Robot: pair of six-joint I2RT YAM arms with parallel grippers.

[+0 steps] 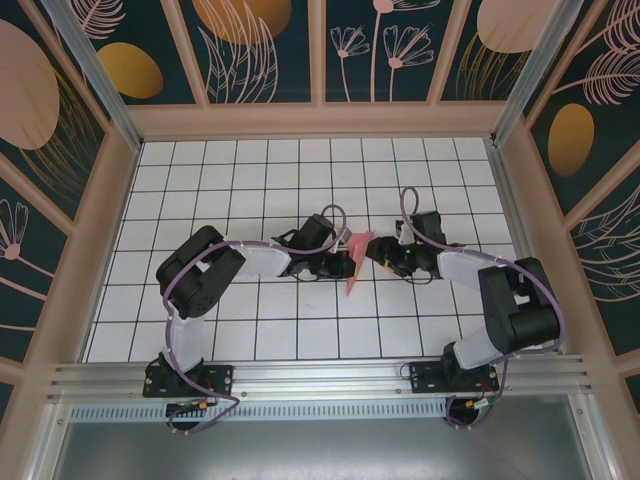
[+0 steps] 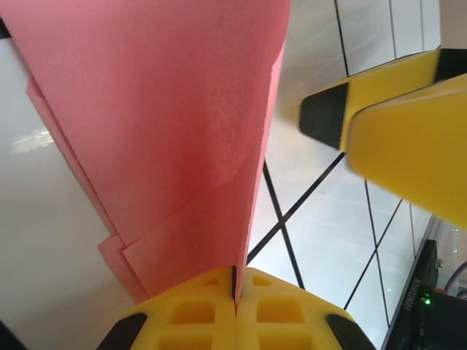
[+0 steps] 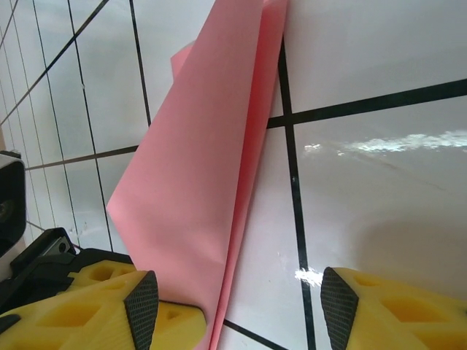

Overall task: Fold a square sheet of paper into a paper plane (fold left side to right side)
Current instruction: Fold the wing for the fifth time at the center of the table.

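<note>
One pink paper [image 2: 168, 131] (folded slim, pointed) sits pinched in the left gripper [image 2: 235, 292], right gripper [image 3: 241, 310] spread beside it.

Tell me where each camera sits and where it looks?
Top: above and behind the arms, looking down at the table; both arms show.
Left wrist: on that wrist, looking along the left gripper, shut on the pink paper.
Right wrist: on that wrist, looking past the open right gripper at the table.
Shared: both wrist views show the paper.

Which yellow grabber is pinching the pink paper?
The left gripper: its fingers are shut tight on the folded pink paper. The right gripper has its fingers apart, pinching nothing.
</note>
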